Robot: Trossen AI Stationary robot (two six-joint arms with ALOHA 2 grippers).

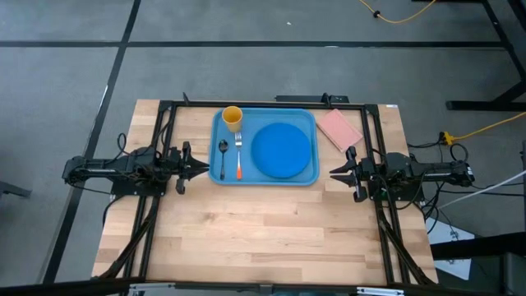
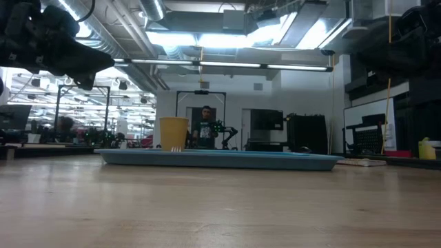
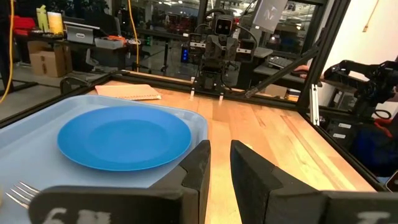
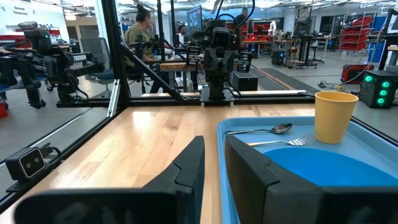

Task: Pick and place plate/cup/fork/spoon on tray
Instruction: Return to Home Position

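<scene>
Blue tray (image 1: 263, 115), high view: is sitting on the far half of the wooden table (image 1: 263, 238), between the two arms.
Plate (image 1: 282, 150): is lying flat in the tray's right part, filling most of it.
Cup (image 1: 233, 117): is standing upright in the tray's far left corner.
Spoon (image 1: 222, 158) and fork (image 1: 238, 156): are lying side by side and apart. The spoon is nearest the left rim, and the fork is between spoon and plate with its orange handle pointing at the near rim.
Pink pad (image 1: 339, 129): is resting on the table just off the tray's far right corner.
Left gripper (image 1: 197, 165): is hovering just beside the tray's left rim, pointing at it.
Right gripper (image 1: 337, 173): is facing the tray's right rim from just beside it.
Low view: the tray is showing as a thin blue slab with the cup rising near its left end, and a person (image 2: 204, 127) is standing far back in the room.
Left wrist view: the left gripper's fingers (image 3: 198, 171) are sitting a narrow gap apart, gripping nothing. Plate and fork tines are lying on the tray ahead, with the pink pad beyond.
Right wrist view: the right gripper's fingers (image 4: 249, 171) are parted by a slim gap and empty. Cup, spoon, fork tines and plate are all lying inside the tray.
</scene>
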